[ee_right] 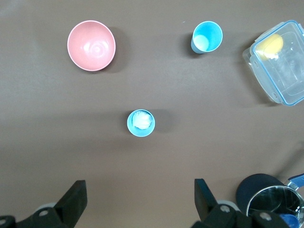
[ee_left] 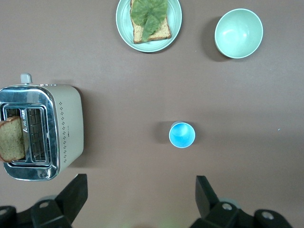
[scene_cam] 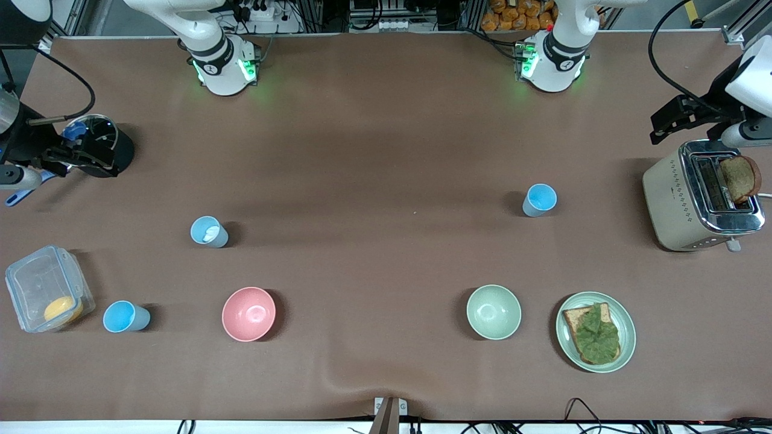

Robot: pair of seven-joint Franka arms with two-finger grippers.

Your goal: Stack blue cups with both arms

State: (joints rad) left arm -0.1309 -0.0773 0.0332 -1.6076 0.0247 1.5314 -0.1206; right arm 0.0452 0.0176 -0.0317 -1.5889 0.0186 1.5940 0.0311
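Three blue cups stand upright on the brown table. One [scene_cam: 539, 200] is toward the left arm's end and shows in the left wrist view [ee_left: 182, 135]. One with a whitish inside [scene_cam: 209, 231] is toward the right arm's end and shows in the right wrist view [ee_right: 141, 123]. The third [scene_cam: 125, 317] stands nearer the front camera, beside a clear box, and also shows in the right wrist view [ee_right: 206, 37]. My left gripper [ee_left: 141, 184] is open and empty, high over bare table. My right gripper [ee_right: 140, 186] is likewise open, empty and high.
A pink bowl [scene_cam: 248, 313], a pale green bowl [scene_cam: 493, 311] and a plate of toast with lettuce [scene_cam: 595, 331] sit near the front edge. A toaster [scene_cam: 702, 196] holds a slice of toast. The clear box [scene_cam: 48, 289] and a black pot [scene_cam: 99, 146] are at the right arm's end.
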